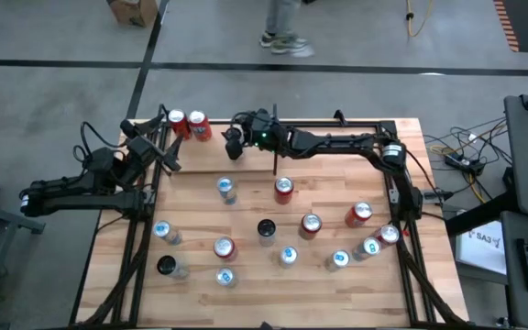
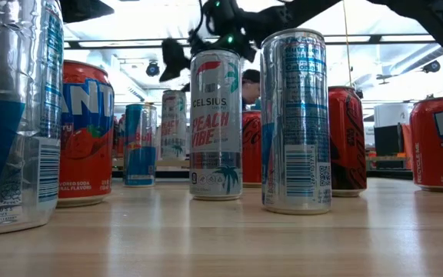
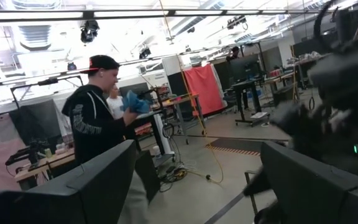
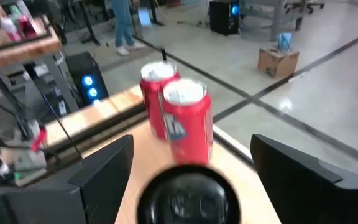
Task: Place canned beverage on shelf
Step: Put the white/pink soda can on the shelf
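Two red cans (image 4: 188, 118) stand upright side by side on the shelf's light wood floor (image 4: 135, 140), at the table's far left (image 1: 186, 123). A black can's round top (image 4: 188, 194) shows low between my right gripper's (image 4: 191, 180) spread fingers, with a gap on each side. The rest of that can is hidden. My right gripper (image 1: 235, 142) is open and hovers level at the far edge, pointing at the red cans. My left gripper (image 3: 194, 186) is open with nothing between its fingers. It waits raised at the table's left edge (image 1: 159, 148).
Several cans stand scattered over the wood table, among them a red one (image 1: 283, 189), a silver one (image 1: 226, 189) and a black one (image 1: 266, 228). A black frame post (image 1: 273, 158) rises beside my right gripper. A person (image 3: 98, 118) stands beyond the table.
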`<action>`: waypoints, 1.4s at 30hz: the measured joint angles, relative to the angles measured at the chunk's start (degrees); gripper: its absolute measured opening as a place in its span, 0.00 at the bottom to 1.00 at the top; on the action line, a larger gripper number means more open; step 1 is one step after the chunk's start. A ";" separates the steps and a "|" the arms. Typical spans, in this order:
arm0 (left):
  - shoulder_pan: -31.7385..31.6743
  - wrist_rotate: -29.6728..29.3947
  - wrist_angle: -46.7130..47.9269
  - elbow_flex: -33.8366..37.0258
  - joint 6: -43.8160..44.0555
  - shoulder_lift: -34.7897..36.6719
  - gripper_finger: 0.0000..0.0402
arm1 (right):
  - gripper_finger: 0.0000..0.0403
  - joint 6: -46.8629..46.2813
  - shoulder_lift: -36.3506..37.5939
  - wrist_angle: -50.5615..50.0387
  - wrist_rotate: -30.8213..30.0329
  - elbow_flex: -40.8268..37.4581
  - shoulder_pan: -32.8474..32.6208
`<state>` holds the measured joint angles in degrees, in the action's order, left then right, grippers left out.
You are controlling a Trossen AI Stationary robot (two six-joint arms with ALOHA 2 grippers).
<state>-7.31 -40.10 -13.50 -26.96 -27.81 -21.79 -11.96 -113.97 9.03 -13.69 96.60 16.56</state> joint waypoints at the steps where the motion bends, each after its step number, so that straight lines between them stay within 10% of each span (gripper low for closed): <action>1: 0.01 0.00 0.03 0.00 0.00 0.01 0.82 | 0.78 0.01 0.72 -1.02 0.02 0.27 0.00; 9: 0.00 0.04 0.43 0.00 -0.21 -0.34 0.82 | 0.65 0.60 2.31 -16.52 0.59 8.19 -0.82; 21: 0.01 0.09 0.31 0.00 -0.24 -0.36 0.82 | 0.05 1.52 1.43 -19.29 0.58 7.41 -0.92; 42: -0.02 0.07 0.42 0.00 -0.68 -0.34 0.82 | 0.02 6.65 -2.04 -17.70 -3.66 7.38 -0.68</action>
<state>-7.33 -40.03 -13.08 -26.96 -28.49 -22.13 -5.31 -116.01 -8.66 -17.36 103.98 15.88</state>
